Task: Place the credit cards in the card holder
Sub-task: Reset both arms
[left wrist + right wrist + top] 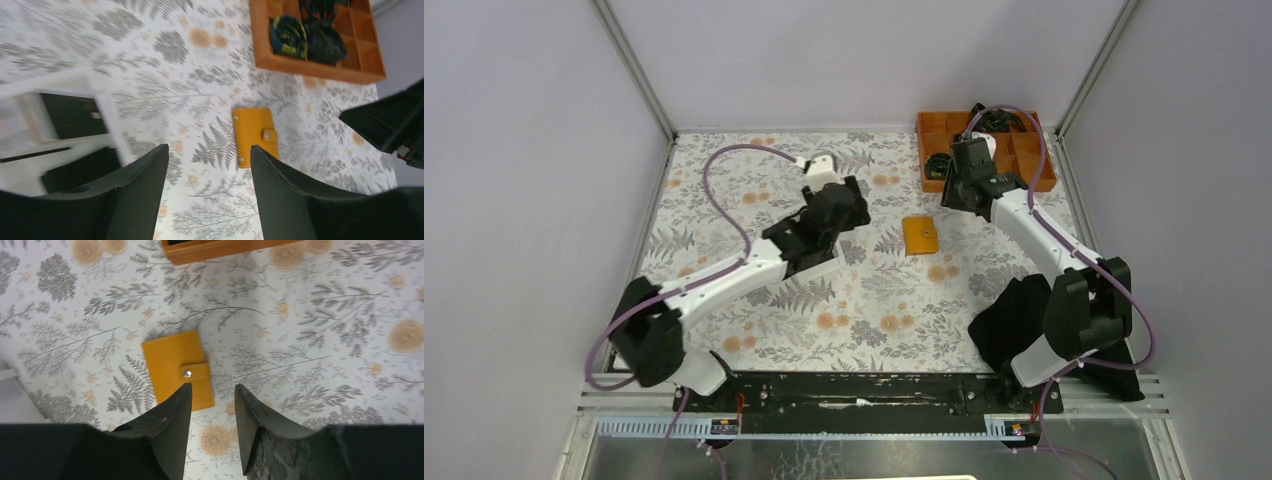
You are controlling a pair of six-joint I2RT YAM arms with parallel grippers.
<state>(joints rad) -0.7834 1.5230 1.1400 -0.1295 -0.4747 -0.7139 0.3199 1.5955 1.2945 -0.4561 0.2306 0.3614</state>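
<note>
The right jaws are open and hold nothing. The card holder (177, 370) lies shut on the bench (310, 340), just past their tips and a bit to one side. The left jaws are open and empty too. A dark card (74, 116) sits in a white box (114, 131) beside them.

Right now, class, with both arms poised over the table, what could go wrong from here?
1. The wallet lies flat with its clasp shut; the open right fingers may push it along rather than open it.
2. The cards lie flat inside the box, so the left fingers might struggle to pinch one.
</note>
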